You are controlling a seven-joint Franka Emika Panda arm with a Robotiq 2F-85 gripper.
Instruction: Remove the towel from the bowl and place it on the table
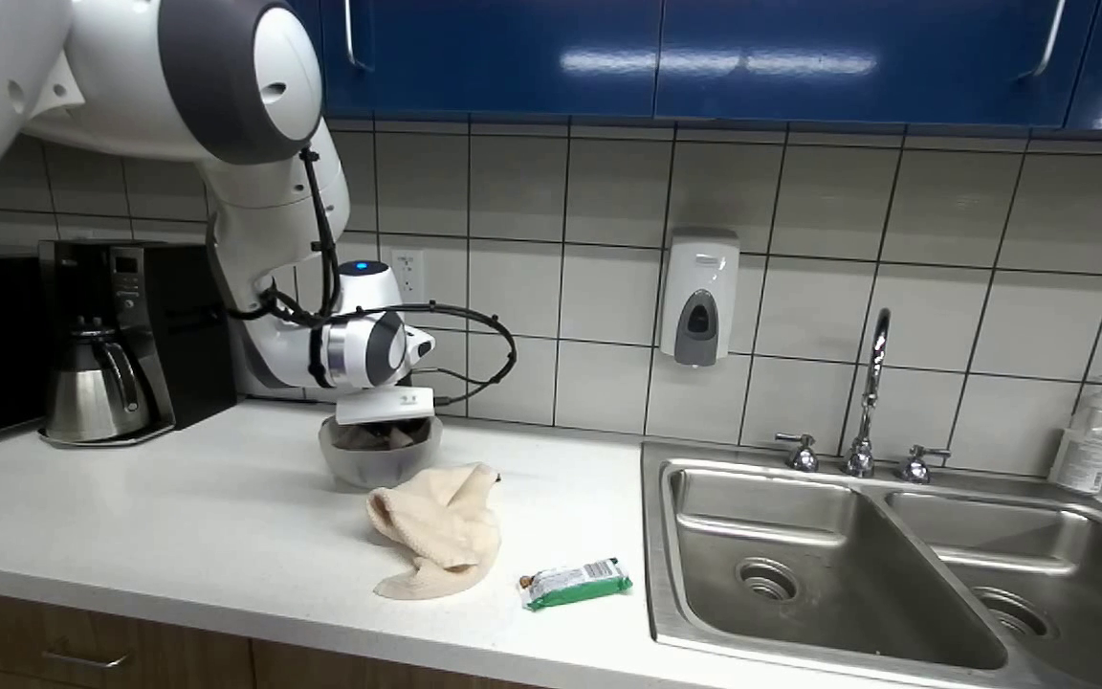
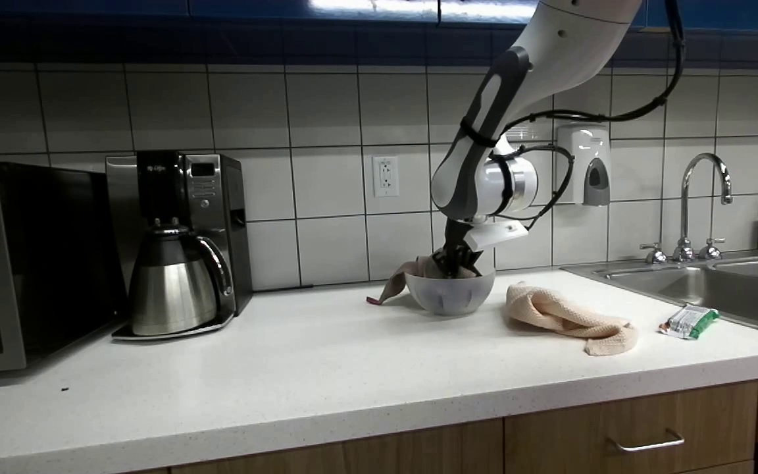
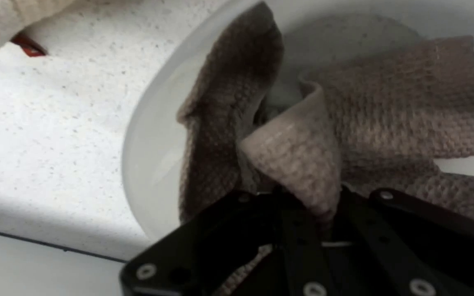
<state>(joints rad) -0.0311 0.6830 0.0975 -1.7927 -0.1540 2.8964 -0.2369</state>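
A grey-brown towel [image 3: 405, 102] lies folded in a translucent whitish bowl [image 3: 148, 148]. In an exterior view the bowl [image 2: 451, 296] stands on the counter, and one end of the towel [image 2: 395, 283] hangs over its rim to a reddish tip. It also shows in an exterior view as the bowl [image 1: 381, 467] with dark towel folds [image 1: 374, 437] inside. My gripper [image 3: 311, 201] points down into the bowl, its fingers close together with a towel fold pinched between them. In an exterior view the black gripper [image 2: 454, 263] is partly hidden by towel and bowl rim.
A peach towel [image 1: 446, 536] lies on the counter beside the bowl. A green-and-white snack packet [image 1: 575, 584] lies near the sink [image 1: 661, 545]. A coffee maker [image 2: 221, 230] and a microwave [image 2: 14, 263] stand farther along. The tiled wall is close behind the bowl.
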